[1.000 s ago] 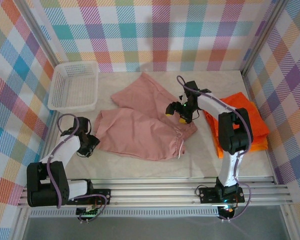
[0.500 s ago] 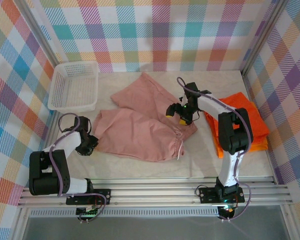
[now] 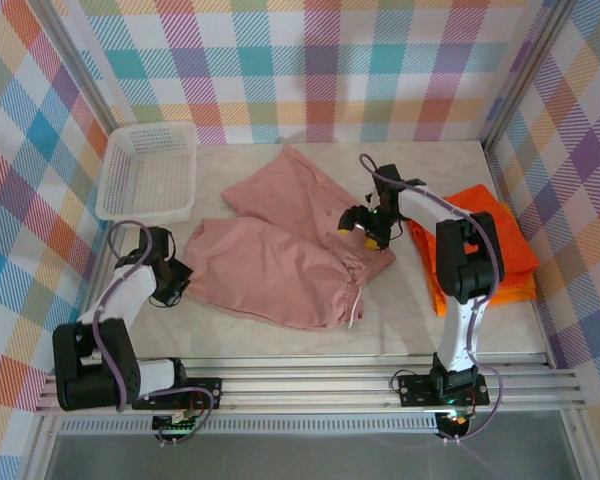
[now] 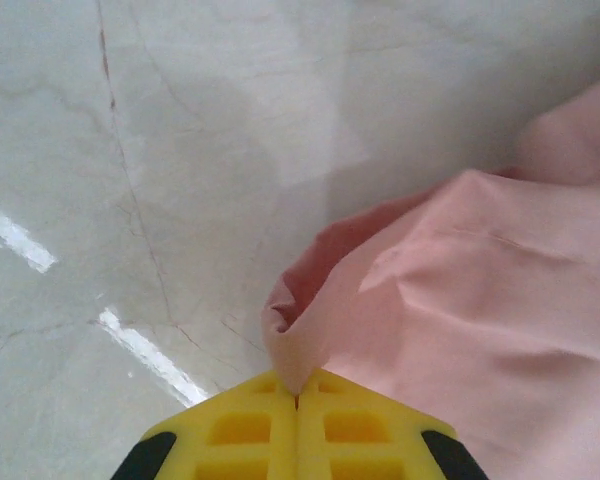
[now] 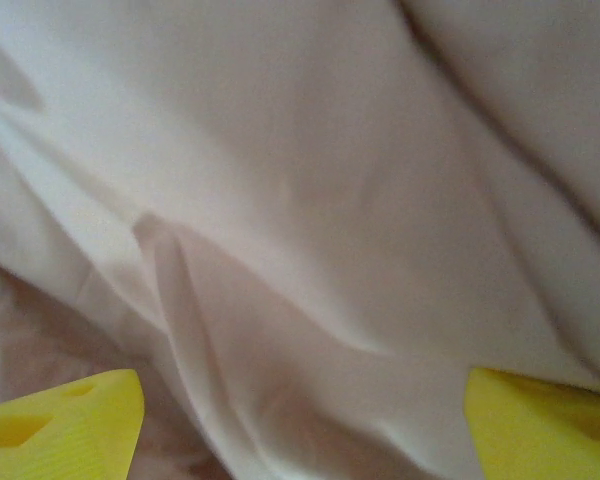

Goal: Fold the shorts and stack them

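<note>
Left wrist view: the left claw [image 4: 298, 400] is pinched tight on a hem corner of the pink shorts [image 4: 460, 300], with bare counter [image 4: 130, 150] to its left. From above, those shorts lie spread mid-counter. Their near leg runs lengthwise from that claw at the left to the gathered waistband at the right, where the right claw [image 3: 366, 228] hangs wide over the cloth, gripping nothing. The orange shorts [image 3: 500, 235] sit stacked further right. The fold likely depends on keeping the pinched hem at the left while the right claw takes the waistband end, and the left arm is placed for it.
</note>
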